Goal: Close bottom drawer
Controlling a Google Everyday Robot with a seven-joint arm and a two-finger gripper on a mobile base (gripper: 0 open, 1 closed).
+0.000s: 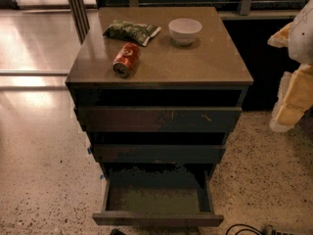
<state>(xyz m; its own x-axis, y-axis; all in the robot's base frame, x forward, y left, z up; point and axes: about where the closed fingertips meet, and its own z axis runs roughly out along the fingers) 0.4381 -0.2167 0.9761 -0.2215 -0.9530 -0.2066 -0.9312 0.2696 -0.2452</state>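
The bottom drawer (156,202) stands pulled well out, near the floor, at the base of the cabinet (205,65). Its olive-grey floor shows no contents.

Handling: judged rigid and light, sliding on runners. The front has no handle, so push flat against the middle of the near face to avoid skewing.

The gripper (295,94) hangs at the far right edge, well apart from the drawer; the claw is apart.

On top sit a white bowl (185,30), apparently holding nothing, a red can (126,59) on its side, and a green snack bag (131,31).
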